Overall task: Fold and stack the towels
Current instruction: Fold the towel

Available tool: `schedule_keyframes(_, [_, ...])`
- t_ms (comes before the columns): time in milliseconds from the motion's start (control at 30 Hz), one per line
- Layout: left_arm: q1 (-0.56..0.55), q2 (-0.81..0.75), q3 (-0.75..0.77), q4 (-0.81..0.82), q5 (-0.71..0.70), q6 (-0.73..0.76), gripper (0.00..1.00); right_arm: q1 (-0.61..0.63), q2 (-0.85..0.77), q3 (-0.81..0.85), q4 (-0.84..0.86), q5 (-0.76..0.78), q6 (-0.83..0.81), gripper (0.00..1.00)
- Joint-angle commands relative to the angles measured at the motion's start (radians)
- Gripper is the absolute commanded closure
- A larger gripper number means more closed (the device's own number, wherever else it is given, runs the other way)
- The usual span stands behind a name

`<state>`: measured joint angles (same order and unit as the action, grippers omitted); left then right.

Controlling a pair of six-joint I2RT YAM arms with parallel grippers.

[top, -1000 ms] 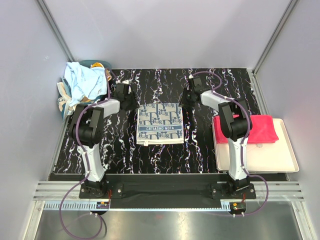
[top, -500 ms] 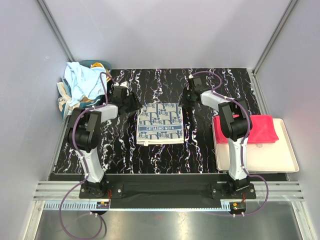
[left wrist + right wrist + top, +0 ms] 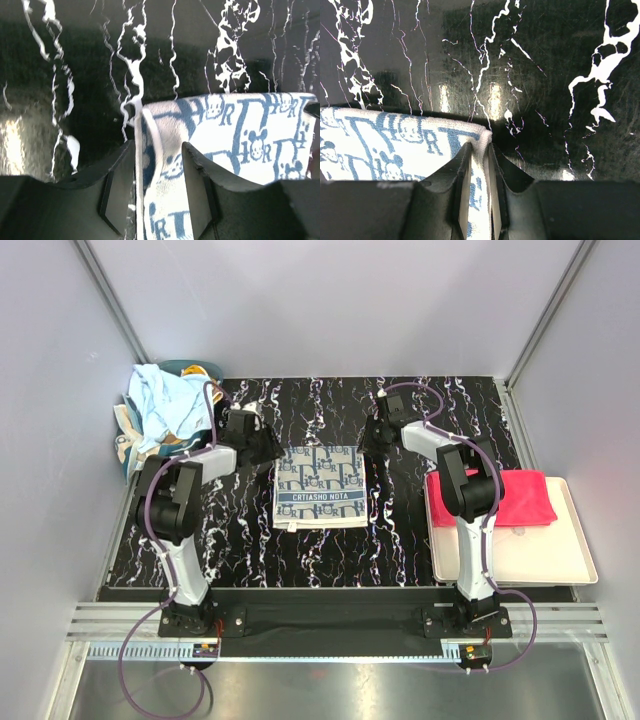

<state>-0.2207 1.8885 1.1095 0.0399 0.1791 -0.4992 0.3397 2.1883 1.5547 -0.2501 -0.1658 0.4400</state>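
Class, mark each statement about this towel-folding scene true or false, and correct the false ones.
1. The pink towel lies on the tray. True.
2. The right hand pinches a corner of the monogram towel. True.
3. The left hand is clamped shut on that towel. False: its jaws stand apart, astride the towel's edge.
4. The light blue towel lies folded on the tray. False: it sits crumpled in a heap at the far left.
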Motion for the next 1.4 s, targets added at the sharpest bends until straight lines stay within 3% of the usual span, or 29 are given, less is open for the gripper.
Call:
schedule_keyframes(0, [-0.023, 0.036, 0.093, -0.067, -0.067, 0.071, 0.53, 0.004, -0.013, 0.004, 0.002, 0.025, -0.021, 0.73])
schedule_keyframes(533, [-0.037, 0.138, 0.196, -0.183, -0.237, 0.119, 0.56, 0.004, -0.002, 0.019, -0.012, 0.032, -0.037, 0.73])
schedule_keyframes(1133, [-0.037, 0.193, 0.220, -0.146, -0.185, 0.122, 0.66, 0.004, 0.033, 0.056, -0.009, 0.042, -0.066, 0.73])
schedule_keyframes(1367, [-0.036, 0.189, 0.211, -0.101, -0.129, 0.123, 0.77, 0.005, 0.044, 0.054, 0.011, 0.029, -0.072, 0.88])
